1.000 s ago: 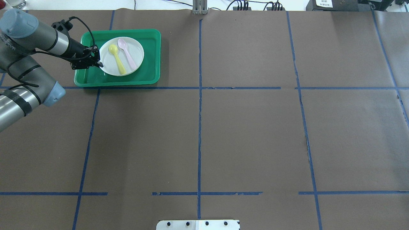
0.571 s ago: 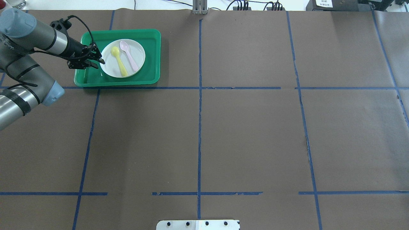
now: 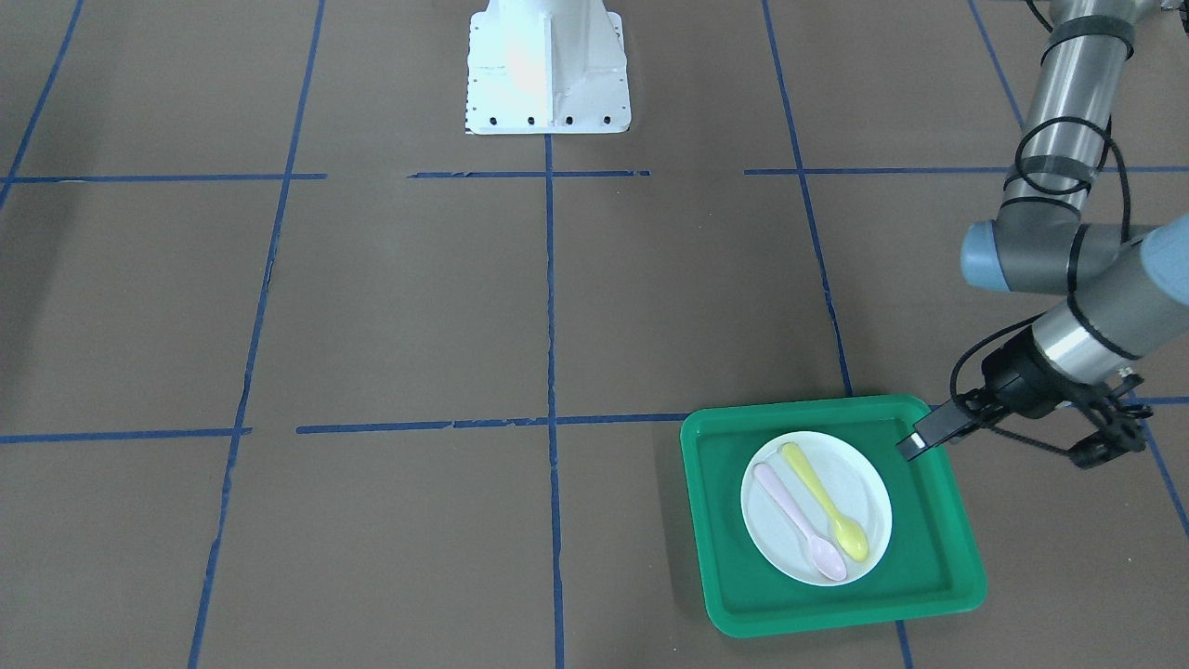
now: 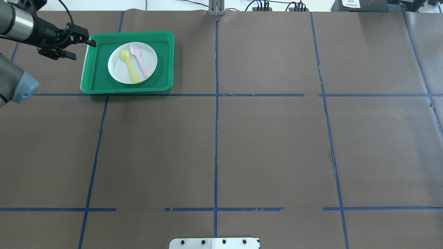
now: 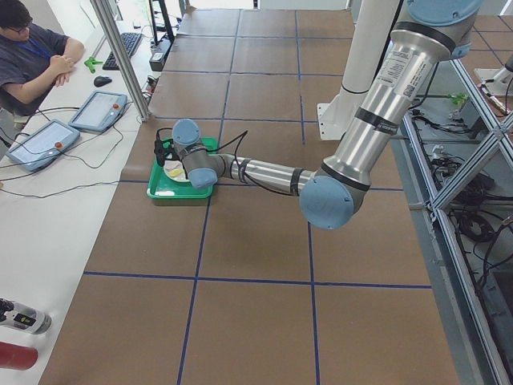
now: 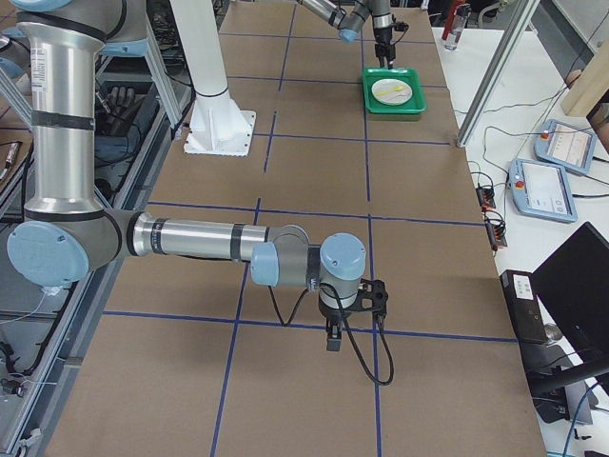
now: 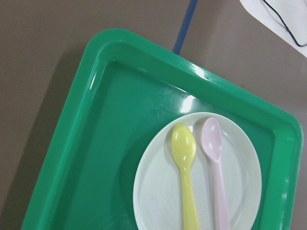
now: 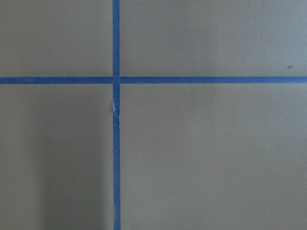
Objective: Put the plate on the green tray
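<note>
The white plate [image 4: 117, 71] lies flat inside the green tray [image 4: 95, 83] at the table's far left, with a yellow spoon [image 4: 128, 67] and a pink spoon [image 4: 140, 62] on it. My left gripper [image 4: 83, 51] is open and empty. It hovers by the tray's far left corner, apart from the plate. In the front view the left gripper [image 3: 999, 451] is beside the tray [image 3: 929, 557] and plate [image 3: 859, 478]. The left wrist view looks down on the tray [image 7: 96, 143] and plate [image 7: 158, 191]. My right gripper [image 6: 329, 338] shows only in the right side view, over bare table; it is open and empty.
Brown paper with blue tape lines [image 4: 216, 138] covers the table. The robot's white base [image 3: 546, 65] stands at the near edge. A person [image 5: 32, 56] sits at a side desk with tablets [image 5: 96, 108] beyond the tray.
My left gripper has let go of the plate's rim, opened, and drawn back left and away to the tray's far corner. The plate stays in the tray.
</note>
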Controlling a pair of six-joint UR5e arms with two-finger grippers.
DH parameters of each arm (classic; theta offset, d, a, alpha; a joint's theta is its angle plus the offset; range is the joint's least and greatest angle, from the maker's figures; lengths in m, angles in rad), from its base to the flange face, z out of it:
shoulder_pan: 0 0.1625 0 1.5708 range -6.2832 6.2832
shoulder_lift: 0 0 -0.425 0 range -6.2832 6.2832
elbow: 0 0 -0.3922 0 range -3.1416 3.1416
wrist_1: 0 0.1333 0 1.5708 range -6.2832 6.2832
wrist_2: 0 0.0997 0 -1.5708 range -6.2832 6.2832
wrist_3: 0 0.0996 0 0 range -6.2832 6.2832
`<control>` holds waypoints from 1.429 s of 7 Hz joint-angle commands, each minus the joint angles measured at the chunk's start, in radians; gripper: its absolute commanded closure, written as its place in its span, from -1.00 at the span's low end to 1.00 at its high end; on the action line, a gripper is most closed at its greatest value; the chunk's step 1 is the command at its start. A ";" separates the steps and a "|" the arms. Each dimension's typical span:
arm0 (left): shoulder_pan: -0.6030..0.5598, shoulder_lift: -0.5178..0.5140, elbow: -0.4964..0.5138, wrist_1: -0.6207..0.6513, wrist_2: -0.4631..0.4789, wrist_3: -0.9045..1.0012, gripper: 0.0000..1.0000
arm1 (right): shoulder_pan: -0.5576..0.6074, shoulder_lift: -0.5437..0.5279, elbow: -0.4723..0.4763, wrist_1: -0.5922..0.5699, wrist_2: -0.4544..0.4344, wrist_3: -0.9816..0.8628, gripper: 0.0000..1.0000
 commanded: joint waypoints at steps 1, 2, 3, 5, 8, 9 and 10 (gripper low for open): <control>-0.079 0.151 -0.187 0.039 -0.005 0.365 -1.00 | 0.000 0.000 0.000 0.000 0.000 0.000 -1.00; -0.145 0.200 -0.224 0.089 -0.005 0.576 -1.00 | 0.000 0.000 0.000 0.000 0.000 0.000 -1.00; -0.190 0.214 -0.236 0.197 -0.004 0.800 -1.00 | 0.000 0.000 0.000 0.000 0.000 0.000 -1.00; -0.245 0.207 -0.279 0.581 0.028 1.093 -1.00 | 0.000 0.000 0.000 0.000 0.000 0.000 -1.00; -0.351 0.290 -0.326 0.843 0.093 1.360 -1.00 | 0.000 0.000 -0.001 0.000 0.000 0.000 -1.00; -0.376 0.367 -0.326 0.840 0.090 1.361 -1.00 | 0.000 0.000 0.000 0.000 0.000 0.000 -1.00; -0.435 0.423 -0.327 0.840 0.088 1.352 -1.00 | 0.000 0.000 0.000 0.000 0.000 0.000 -1.00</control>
